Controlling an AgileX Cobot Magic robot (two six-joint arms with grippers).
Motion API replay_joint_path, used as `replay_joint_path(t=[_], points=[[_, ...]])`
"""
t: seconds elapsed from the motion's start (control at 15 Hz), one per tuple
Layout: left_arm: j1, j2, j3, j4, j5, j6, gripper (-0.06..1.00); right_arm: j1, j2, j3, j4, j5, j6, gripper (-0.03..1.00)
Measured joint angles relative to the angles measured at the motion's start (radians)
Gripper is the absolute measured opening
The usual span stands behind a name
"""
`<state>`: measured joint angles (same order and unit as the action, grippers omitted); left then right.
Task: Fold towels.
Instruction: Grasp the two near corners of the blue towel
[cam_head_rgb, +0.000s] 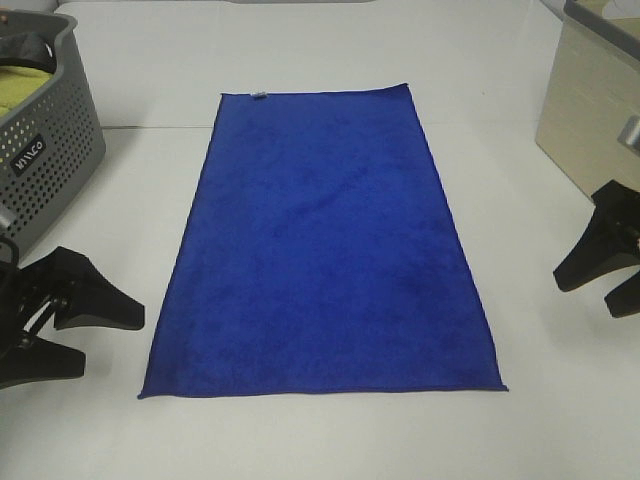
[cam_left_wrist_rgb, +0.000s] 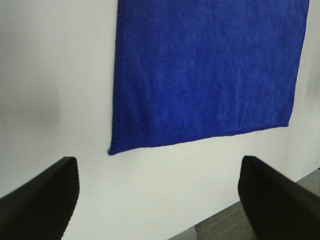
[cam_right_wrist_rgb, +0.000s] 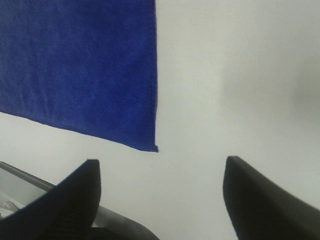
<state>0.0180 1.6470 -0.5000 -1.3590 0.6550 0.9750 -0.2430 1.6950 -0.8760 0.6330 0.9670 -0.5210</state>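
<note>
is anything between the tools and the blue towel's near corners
Nothing visible does. Only bare table separates the open left tool and the open right tool from the blue towel's near corners.

The place looked like a robot test room, made up a bit like a laundry spot at home. The big flat white table (cam_head_rgb: 560, 420) was plain and smooth, like a work bench. Two black robot claws, the left gripper (cam_head_rgb: 112, 342) and the right gripper (cam_head_rgb: 590, 295), sat at its near sides, and a home would not have those. At the far left corner stood a grey plastic laundry basket full of small holes (cam_head_rgb: 60, 150), with a yellow-green cloth (cam_head_rgb: 20, 90) inside it. At the far right stood a pale wood-coloured box (cam_head_rgb: 585, 110). A deep blue plush towel (cam_head_rgb: 320, 250) lay spread flat in the middle of the table, like washing.
</note>
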Motion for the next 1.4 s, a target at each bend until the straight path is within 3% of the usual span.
replay_joint_path(t=[0.2,0.4,0.67,0.8,1.0,1.2,1.4], points=[[0.0,0.079,0.0,-0.148,0.004,0.145,0.8,0.0,0.088,0.0,0.039,-0.002,-0.044,0.68],[0.0,0.127,0.002,-0.217,0.013,0.231,0.79,0.0,0.136,0.017,0.093,-0.021,-0.077,0.7],[-0.005,0.186,-0.039,-0.225,0.019,0.247,0.79,0.0,0.179,0.041,0.18,-0.065,-0.15,0.7],[-0.051,0.222,-0.067,-0.224,0.017,0.25,0.79,0.01,0.217,0.041,0.183,-0.092,-0.164,0.7],[-0.116,0.246,-0.105,-0.221,-0.011,0.247,0.79,0.089,0.252,0.041,0.191,-0.118,-0.176,0.7],[-0.171,0.272,-0.149,-0.228,-0.013,0.224,0.78,0.172,0.293,0.04,0.262,-0.099,-0.177,0.69],[-0.217,0.298,-0.179,-0.216,-0.01,0.18,0.71,0.233,0.319,0.04,0.32,-0.107,-0.177,0.6]])
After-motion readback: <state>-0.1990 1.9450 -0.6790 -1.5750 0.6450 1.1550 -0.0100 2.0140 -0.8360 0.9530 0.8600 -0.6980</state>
